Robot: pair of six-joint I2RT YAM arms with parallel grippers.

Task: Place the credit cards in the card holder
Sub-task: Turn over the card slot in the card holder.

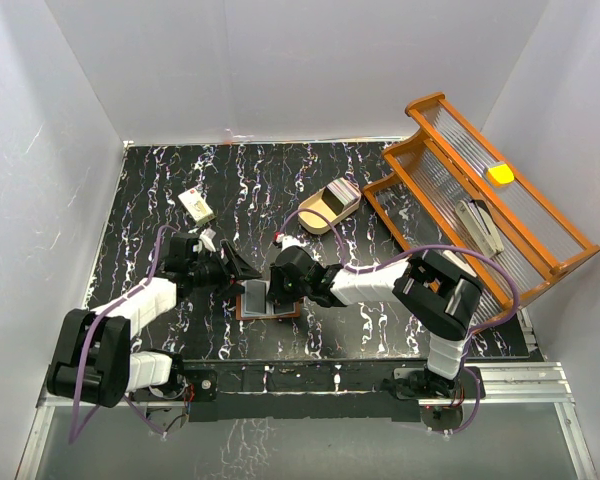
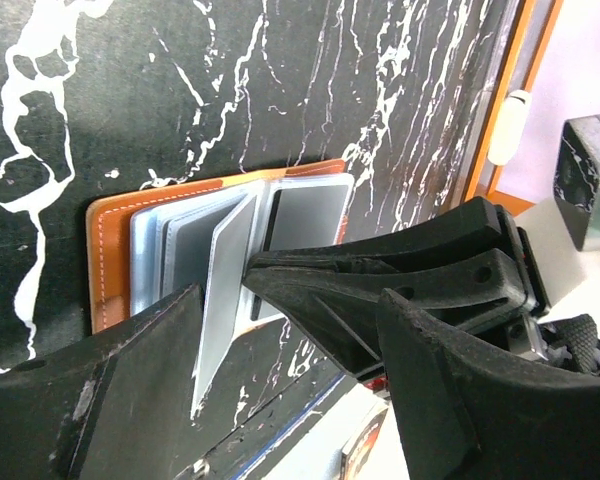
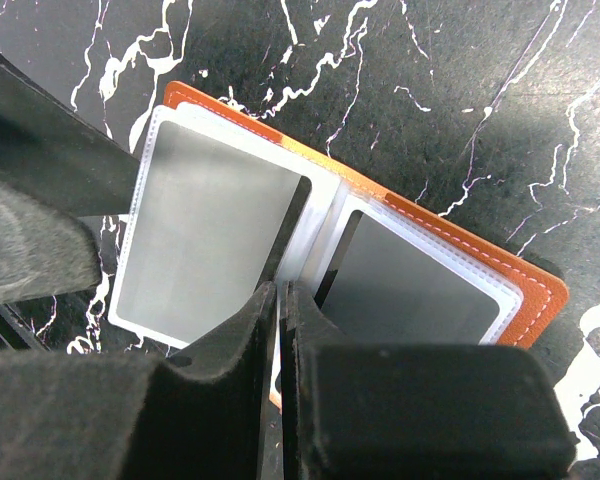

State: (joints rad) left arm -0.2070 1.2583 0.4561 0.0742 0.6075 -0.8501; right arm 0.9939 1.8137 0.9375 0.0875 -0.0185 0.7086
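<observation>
The card holder point(image 1: 252, 300) lies open on the black marbled table, brown leather outside point(image 2: 110, 250), clear sleeve pages with grey faces inside point(image 3: 220, 220). My right gripper point(image 1: 277, 290) is over its spine, and its jaws point(image 3: 281, 290) are shut beside a thin pale sleeve page that stands upright point(image 2: 225, 290). My left gripper point(image 1: 232, 268) is open just left of the holder, with a finger on each side of that page point(image 2: 290, 330), touching nothing. The credit cards point(image 1: 318, 207) lie as a dark stack in the beige tray, far from both grippers.
The beige oval tray point(image 1: 352, 200) sits behind the holder, right of centre. A small cream block point(image 1: 196, 204) lies at the back left. An orange rack point(image 1: 480, 200) with a yellow object point(image 1: 500, 173) fills the right side. White walls enclose the table.
</observation>
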